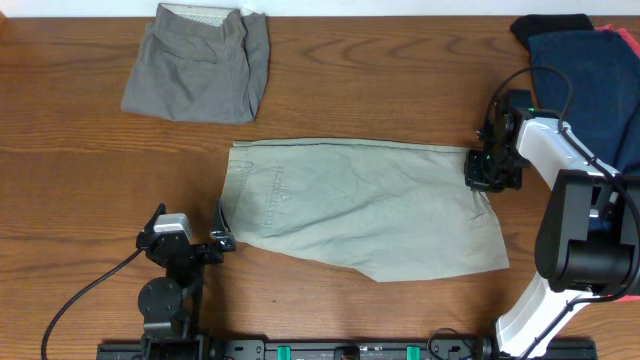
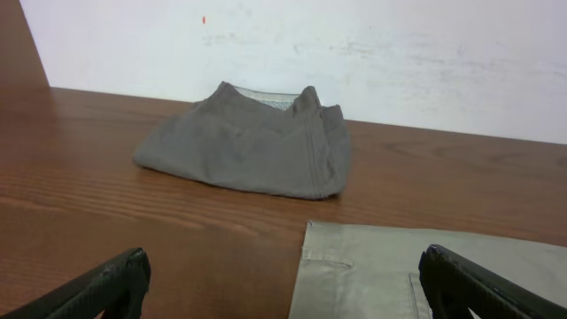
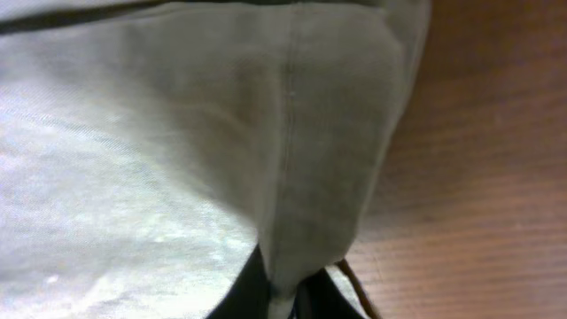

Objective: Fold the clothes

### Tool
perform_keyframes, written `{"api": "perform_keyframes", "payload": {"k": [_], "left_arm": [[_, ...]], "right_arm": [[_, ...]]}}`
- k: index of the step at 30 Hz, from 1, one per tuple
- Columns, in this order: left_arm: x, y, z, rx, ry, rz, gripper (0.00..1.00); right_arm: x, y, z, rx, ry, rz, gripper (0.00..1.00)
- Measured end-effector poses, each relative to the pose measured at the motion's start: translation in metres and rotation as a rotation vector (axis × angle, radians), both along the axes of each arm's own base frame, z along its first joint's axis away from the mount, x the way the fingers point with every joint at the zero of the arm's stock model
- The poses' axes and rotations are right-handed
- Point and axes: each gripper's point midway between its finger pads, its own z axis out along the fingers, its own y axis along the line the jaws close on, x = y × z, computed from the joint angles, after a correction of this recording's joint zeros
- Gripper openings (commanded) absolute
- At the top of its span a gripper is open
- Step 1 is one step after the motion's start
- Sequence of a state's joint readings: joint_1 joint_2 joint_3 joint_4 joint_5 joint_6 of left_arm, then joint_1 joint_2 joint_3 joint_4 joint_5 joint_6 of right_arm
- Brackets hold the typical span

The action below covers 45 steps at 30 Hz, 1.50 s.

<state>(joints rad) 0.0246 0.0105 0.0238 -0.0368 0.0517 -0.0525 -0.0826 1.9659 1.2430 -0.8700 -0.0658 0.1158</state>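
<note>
Pale khaki-green shorts [image 1: 360,205] lie spread flat at the table's middle. My right gripper [image 1: 490,170] is shut on their upper right corner; in the right wrist view the cloth [image 3: 292,177] is pinched between the dark fingers [image 3: 283,297]. My left gripper [image 1: 220,238] is open and empty at the shorts' lower left edge; its wrist view shows the shorts' edge [image 2: 425,270] between the two finger tips [image 2: 283,292]. Folded darker grey shorts [image 1: 200,62] lie at the back left and also show in the left wrist view [image 2: 248,146].
A pile of navy [image 1: 590,70], black [image 1: 548,25] and red [image 1: 615,30] pieces sits at the back right corner beside the right arm. A cable [image 1: 540,80] loops over the right wrist. A white wall [image 2: 354,53] stands behind the table.
</note>
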Motion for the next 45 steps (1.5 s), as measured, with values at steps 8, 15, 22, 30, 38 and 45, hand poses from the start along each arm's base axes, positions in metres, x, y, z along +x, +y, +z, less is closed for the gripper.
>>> {"api": "perform_keyframes", "payload": {"k": [8,15,22,30,38,45], "left_arm": [[0.000,0.000,0.000,0.000,0.000,0.000,0.98],[0.000,0.000,0.000,0.000,0.000,0.000,0.98],[0.000,0.000,0.000,0.000,0.000,0.000,0.98],[0.000,0.000,0.000,0.000,0.000,0.000,0.98],[0.000,0.000,0.000,0.000,0.000,0.000,0.98],[0.000,0.000,0.000,0.000,0.000,0.000,0.98]], "right_arm": [[0.030,0.006,0.002,0.037,-0.126,0.000,0.01],[0.036,0.005,0.002,0.032,-0.147,-0.022,0.01],[0.032,0.002,0.003,0.023,-0.115,-0.049,0.09],[0.015,-0.017,0.005,-0.061,-0.039,-0.132,0.99],[0.022,-0.031,0.056,-0.106,-0.166,-0.170,0.99],[0.023,-0.030,0.119,-0.103,-0.333,-0.180,0.99]]}}
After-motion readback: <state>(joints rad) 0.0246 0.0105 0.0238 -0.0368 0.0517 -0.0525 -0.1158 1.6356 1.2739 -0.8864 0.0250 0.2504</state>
